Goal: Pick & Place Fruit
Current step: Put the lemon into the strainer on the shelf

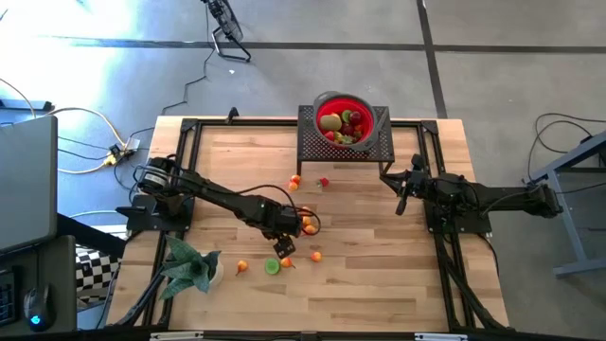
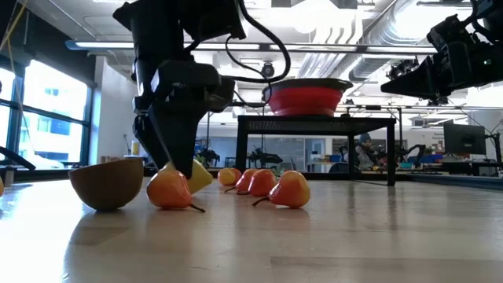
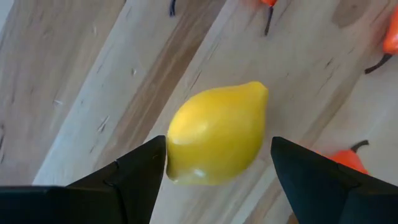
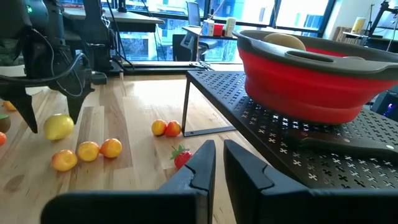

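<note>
Our left gripper (image 3: 214, 165), jaws released, straddles the lemon (image 3: 214, 134) (long axis toward one o'clock); right gripper (image 4: 214, 165) waits clenched

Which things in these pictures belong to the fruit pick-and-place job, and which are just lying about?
Belonging to the job:
lemon between the open left gripper's fingers
loose orange fruits
strawberry
red bowl holding fruit, on the black rack

Lying about:
leafy plant
right gripper, shut, waiting by the rack
</note>
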Motion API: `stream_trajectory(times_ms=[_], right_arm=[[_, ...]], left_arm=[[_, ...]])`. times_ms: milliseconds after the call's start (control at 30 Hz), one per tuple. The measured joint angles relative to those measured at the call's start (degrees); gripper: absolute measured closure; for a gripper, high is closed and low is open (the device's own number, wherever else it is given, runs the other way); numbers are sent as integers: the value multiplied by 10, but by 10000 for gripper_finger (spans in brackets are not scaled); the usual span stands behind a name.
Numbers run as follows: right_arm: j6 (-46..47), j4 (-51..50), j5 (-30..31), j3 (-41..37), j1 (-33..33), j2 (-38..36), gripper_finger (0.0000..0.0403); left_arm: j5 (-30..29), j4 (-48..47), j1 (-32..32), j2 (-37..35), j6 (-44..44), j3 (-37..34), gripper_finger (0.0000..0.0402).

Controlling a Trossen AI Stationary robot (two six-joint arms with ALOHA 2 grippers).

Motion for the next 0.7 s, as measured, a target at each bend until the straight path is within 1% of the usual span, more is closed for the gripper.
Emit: stream_trajectory(times_ms=[133, 333, 600, 700], right_arm=[[0, 0, 0, 0, 0, 0, 377], [0, 0, 0, 0, 0, 0, 377], [0, 0, 0, 0, 0, 0, 377], [0, 0, 0, 0, 0, 0, 377]], left_arm=[[-16, 8, 0, 0, 9, -12, 119], [-20, 34, 0, -1, 13, -35, 119], [-20, 36, 0, -1, 13, -36, 119], [-20, 37, 0, -1, -1, -36, 119]])
